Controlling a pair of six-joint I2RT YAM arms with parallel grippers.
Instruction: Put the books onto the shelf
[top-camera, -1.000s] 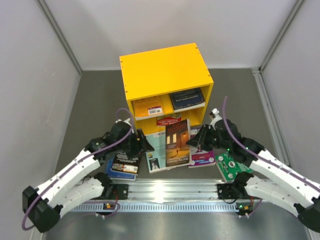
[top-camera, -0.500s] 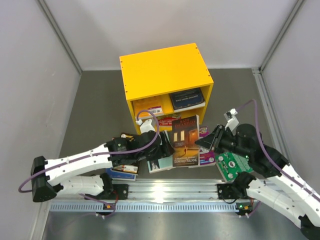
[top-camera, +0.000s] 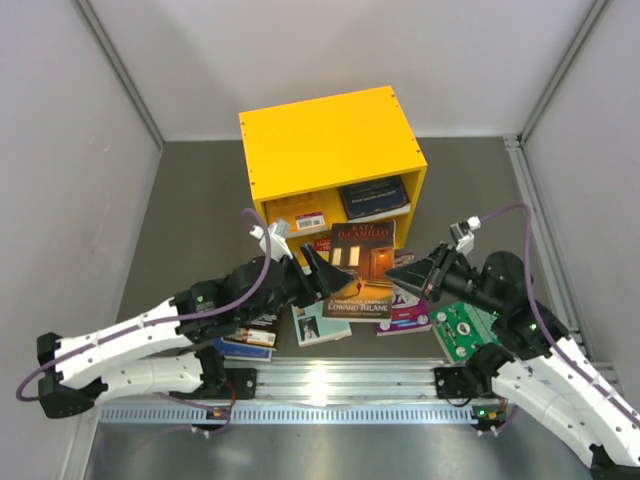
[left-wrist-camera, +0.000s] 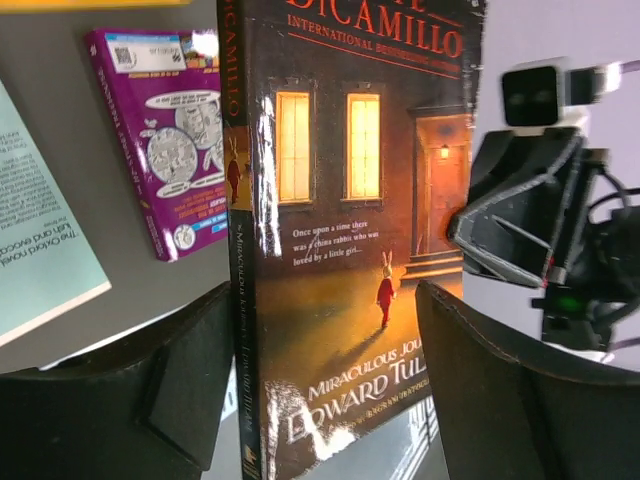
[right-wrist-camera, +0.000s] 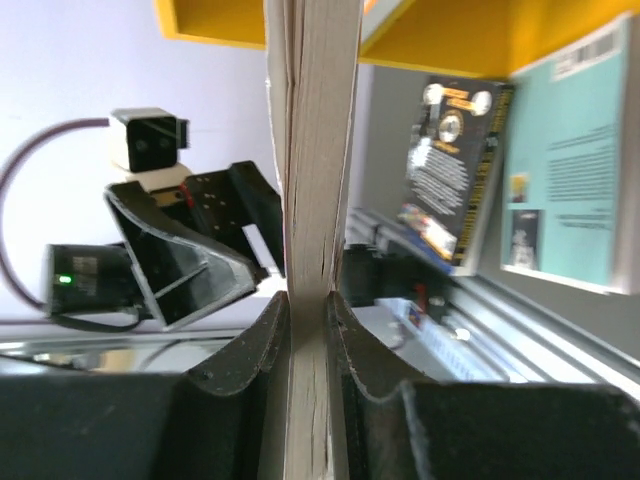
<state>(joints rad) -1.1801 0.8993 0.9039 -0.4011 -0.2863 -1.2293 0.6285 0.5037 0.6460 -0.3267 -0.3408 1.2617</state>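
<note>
- Far left, low: a black book (top-camera: 252, 333) lies flat on the table (top-camera: 190, 200), stacked on a blue book (top-camera: 220, 345). The left arm partly covers both.
- Left gripper (top-camera: 328, 276): we note the jaws standing wide apart with nothing clamped. In its own wrist view its fingers (left-wrist-camera: 180, 390) sit on either side of the dark brown book (left-wrist-camera: 350, 250), near the spine. We cannot tell whether either finger touches it.
- Teal book (top-camera: 320, 322): flat on the table, just below the left gripper, partly under the raised book.
- Shelf (top-camera: 330, 150): yellow, behind centre, with its openings facing the arms. The upper compartment holds a yellow-orange book (top-camera: 297, 216) with a barcode label on the left and a dark blue book (top-camera: 372, 196) on the right. A red-and-white book (top-camera: 322, 243) shows at the lower opening and is mostly hidden.
- The dark brown book is up off the table between the two grippers. It sits in front of the lower compartment with its cover turned to the top camera. It is not inside the shelf.
- Right gripper (top-camera: 402, 270): clamped on the dark brown book's right edge. Its wrist view shows both fingers (right-wrist-camera: 250, 340) pressed against the page block.
- Purple book (top-camera: 405, 318): flat on the table, below the right gripper.
- Green book (top-camera: 462, 330): the rightmost, flat on the table, partly beneath the right arm.
</note>
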